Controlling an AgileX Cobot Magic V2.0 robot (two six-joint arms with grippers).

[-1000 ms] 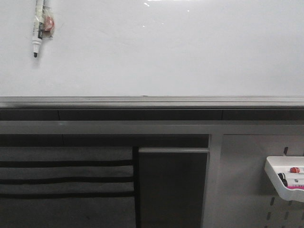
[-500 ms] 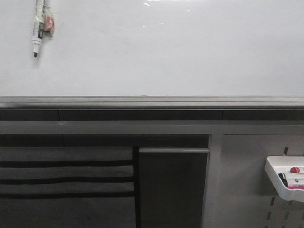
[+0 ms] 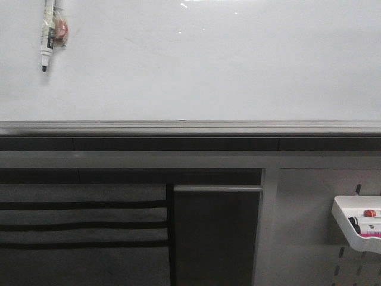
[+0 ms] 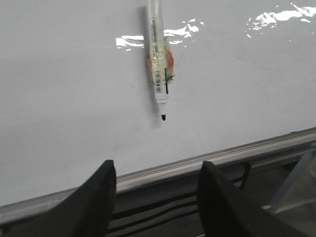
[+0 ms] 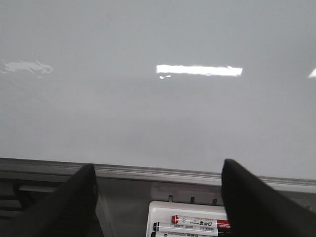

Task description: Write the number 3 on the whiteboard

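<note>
Whiteboard: large, glossy, upright, fills the upper half of the front view; grey metal rail along its lower edge. Surface bare of writing; no digit 3 visible in any view.

Marker: white barrel, black tip pointing down, fixed against the board at upper left with a strip of tape and a reddish patch; uncapped.

Tray: small, white, hung on a perforated panel below the board at lower right, holding markers with red and black parts.

Left gripper: fingers spread, empty, facing the board below the hanging marker, apart from it.

Right gripper: fingers spread wide, empty, above the tray.
</note>
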